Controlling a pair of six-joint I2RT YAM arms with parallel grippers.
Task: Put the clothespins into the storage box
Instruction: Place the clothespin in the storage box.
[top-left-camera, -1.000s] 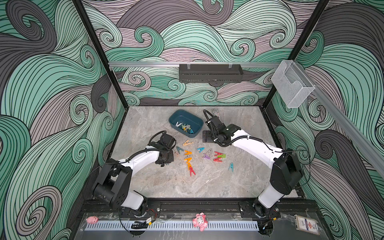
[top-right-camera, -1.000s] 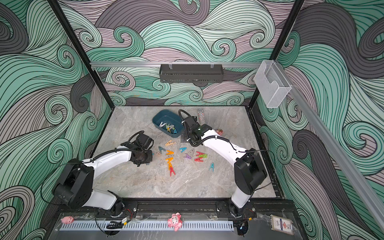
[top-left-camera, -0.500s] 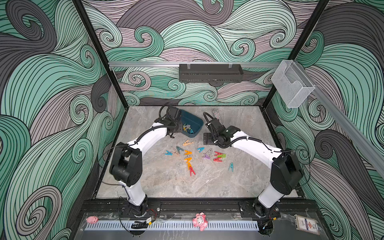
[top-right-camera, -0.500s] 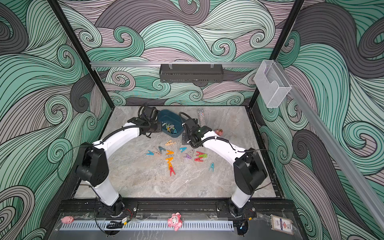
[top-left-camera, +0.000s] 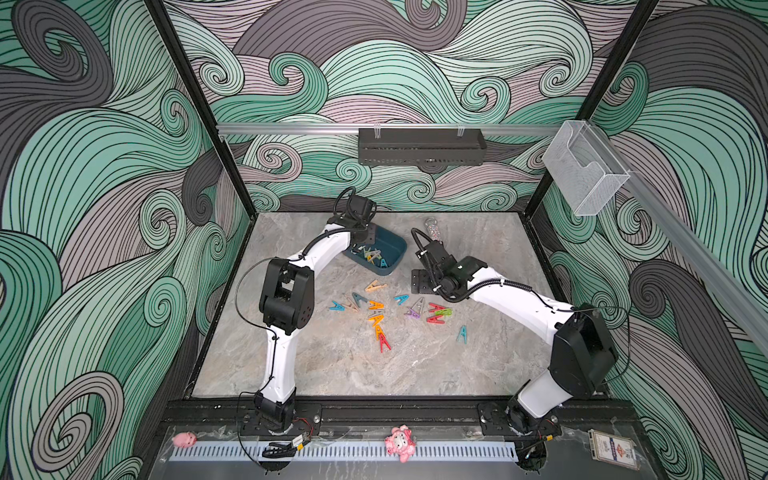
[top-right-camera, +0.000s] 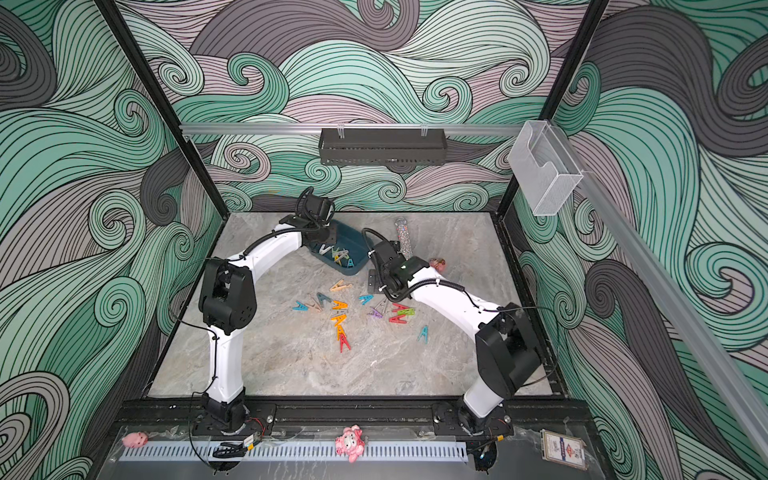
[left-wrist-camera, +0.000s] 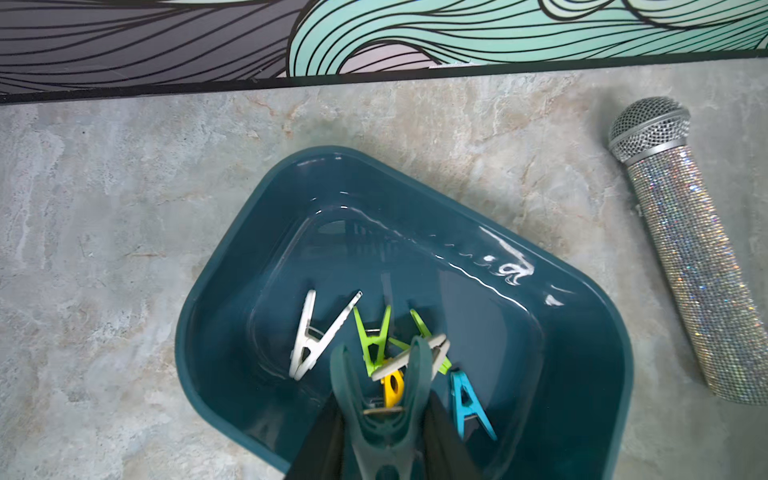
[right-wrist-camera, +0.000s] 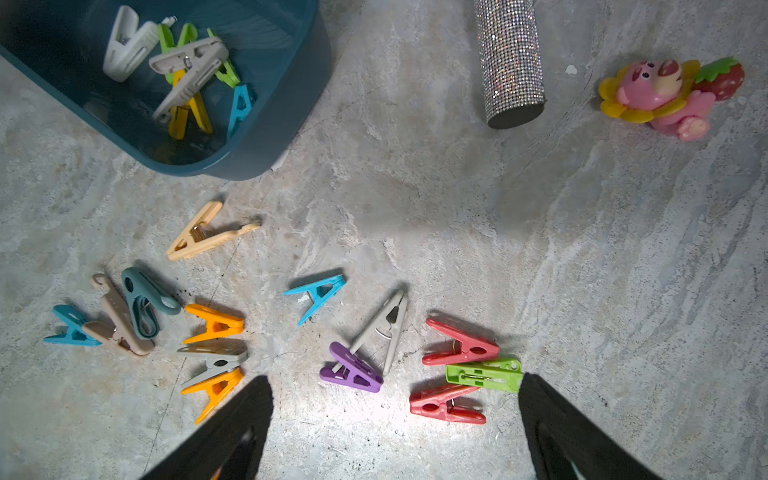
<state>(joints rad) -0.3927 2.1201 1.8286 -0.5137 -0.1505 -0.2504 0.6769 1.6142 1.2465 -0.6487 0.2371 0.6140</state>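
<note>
While six clothespins (top-left-camera: 371, 257) lie in the storage box (top-left-camera: 392, 246) at a top view's centre, over a dozen wait on the tabletop (top-left-camera: 353, 365). Left wrist, lower centre: left gripper (left-wrist-camera: 384, 432) clamps a teal clothespin (left-wrist-camera: 374, 399) above the box. Right wrist: right gripper (right-wrist-camera: 394, 377) stands wide, empty.

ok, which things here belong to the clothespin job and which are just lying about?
Job: storage box, clothespins inside it, loose clothespins, teal clothespin in the left gripper.
Lying about: glitter microphone, pink toy figure, black perforated tray, clear holder.
</note>
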